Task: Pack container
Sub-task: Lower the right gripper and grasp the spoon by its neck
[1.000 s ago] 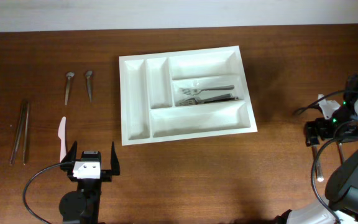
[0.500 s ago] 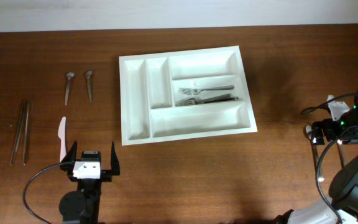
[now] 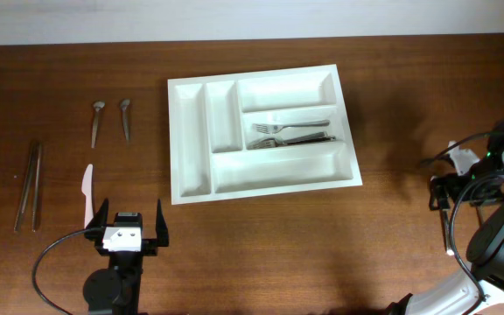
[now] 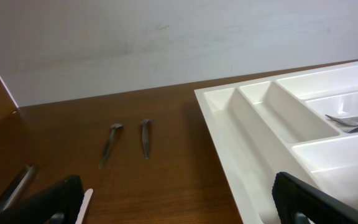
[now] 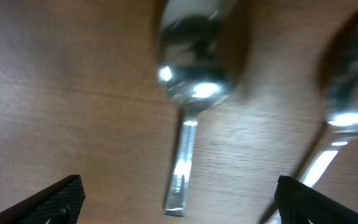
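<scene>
The white cutlery tray [image 3: 278, 171] lies mid-table, with forks [image 3: 291, 133] in its middle long compartment. It also shows in the left wrist view [image 4: 253, 143]. My right gripper [image 3: 449, 194] hovers at the table's right edge. In the right wrist view it [image 5: 179, 208] is open and empty, low over a metal spoon [image 5: 191, 74] whose handle lies between the jaws. A second spoon [image 5: 347, 106] lies just to the right. My left gripper [image 3: 129, 226] is open and empty at the front left, and in the left wrist view it [image 4: 179, 211] points past the tray's left side.
Left of the tray lie two small spoons [image 3: 97, 122] [image 3: 126, 118], a pair of long metal sticks [image 3: 29, 185] and a white plastic knife [image 3: 87, 192]. The knife [image 4: 82, 205] lies by my left finger. Cables trail round the right arm.
The right arm has shifted a little at the right edge of the table, its wrist turning over the spoons. The left arm and the tray have not moved.
</scene>
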Motion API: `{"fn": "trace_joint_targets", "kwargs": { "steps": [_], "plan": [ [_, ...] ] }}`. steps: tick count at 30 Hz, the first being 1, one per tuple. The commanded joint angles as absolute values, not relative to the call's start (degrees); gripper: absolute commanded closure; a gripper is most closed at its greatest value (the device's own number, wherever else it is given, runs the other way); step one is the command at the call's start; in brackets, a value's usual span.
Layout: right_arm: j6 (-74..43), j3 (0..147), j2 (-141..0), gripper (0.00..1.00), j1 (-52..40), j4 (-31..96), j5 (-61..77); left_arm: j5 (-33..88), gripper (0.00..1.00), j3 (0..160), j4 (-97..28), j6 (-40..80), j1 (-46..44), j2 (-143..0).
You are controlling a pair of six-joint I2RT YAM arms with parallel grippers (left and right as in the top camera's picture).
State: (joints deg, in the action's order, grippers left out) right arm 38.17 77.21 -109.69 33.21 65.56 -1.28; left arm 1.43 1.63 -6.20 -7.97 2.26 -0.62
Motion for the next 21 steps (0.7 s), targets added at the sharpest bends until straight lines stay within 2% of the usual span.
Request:
{"fn": "trace_joint_targets", "kwargs": {
  "steps": [1,12,21],
  "plan": [
    [38.59,73.71,-110.37,0.01,33.45,64.75,-1.78,1.21,0.01,1.32,-6.17,-8.88,2.02,-0.30],
    [38.83,69.36,-110.37,0.01,33.47,61.43,0.19,1.21,0.01,1.32,-6.17,-8.88,2.02,-0.30],
    [46.30,67.46,-110.37,0.02,33.52,58.87,-1.78,1.21,0.01,1.32,-6.17,-8.88,2.02,-0.30]
  ]
}}
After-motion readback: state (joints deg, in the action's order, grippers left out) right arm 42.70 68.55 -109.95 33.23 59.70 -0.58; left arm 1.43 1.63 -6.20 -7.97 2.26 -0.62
